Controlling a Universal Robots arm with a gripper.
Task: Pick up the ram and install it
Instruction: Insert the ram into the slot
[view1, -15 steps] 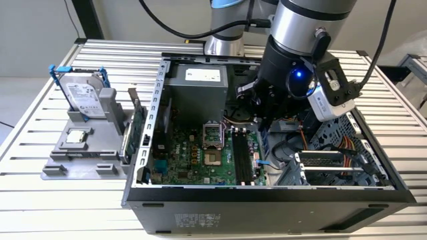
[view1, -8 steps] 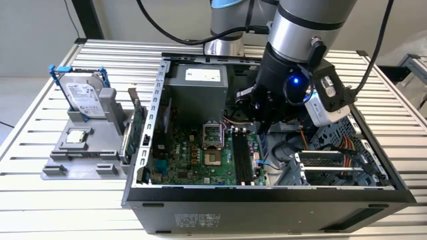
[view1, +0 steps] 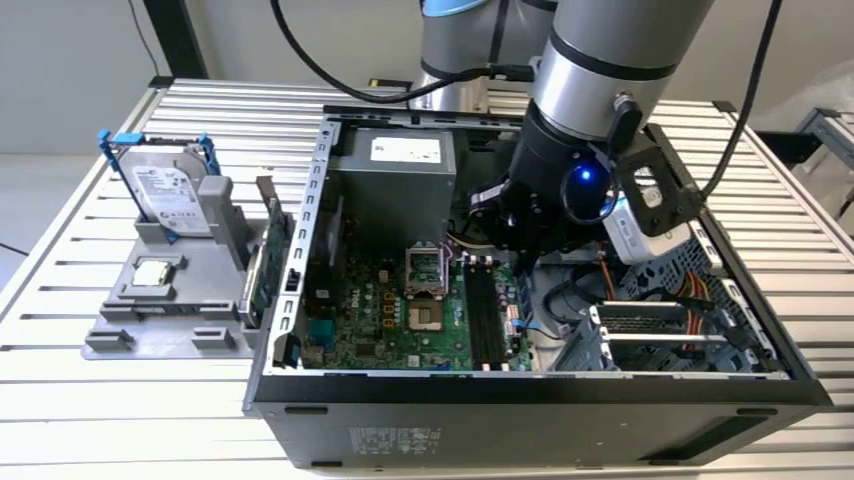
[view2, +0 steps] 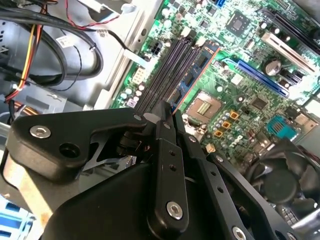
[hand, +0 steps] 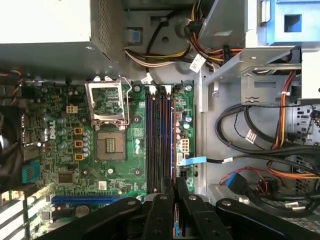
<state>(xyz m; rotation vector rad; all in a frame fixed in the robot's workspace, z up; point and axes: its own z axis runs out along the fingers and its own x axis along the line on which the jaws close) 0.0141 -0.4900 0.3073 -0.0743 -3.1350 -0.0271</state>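
My gripper (view1: 514, 250) hangs inside the open computer case (view1: 534, 410), low over the motherboard (view1: 387, 320). In both wrist views its black fingers (view2: 167, 107) (hand: 175, 182) are shut on the ram (view2: 196, 67), a thin blue-green stick with black chips. The ram stands on edge and runs lengthwise along the dark memory slots (hand: 159, 140), at their side nearest the cables. In the first wrist view I see the ram edge-on (hand: 173, 150). Whether it sits in a slot or just above one, I cannot tell.
The CPU socket (hand: 107, 145) lies beside the slots, with the power supply (view1: 400, 160) behind it. Bundled cables (hand: 250, 130) and a drive cage (view1: 667, 330) crowd the other side. On the exterior view's left, a grey rack holds a hard drive (view1: 167, 190) and a green card (view1: 274, 265).
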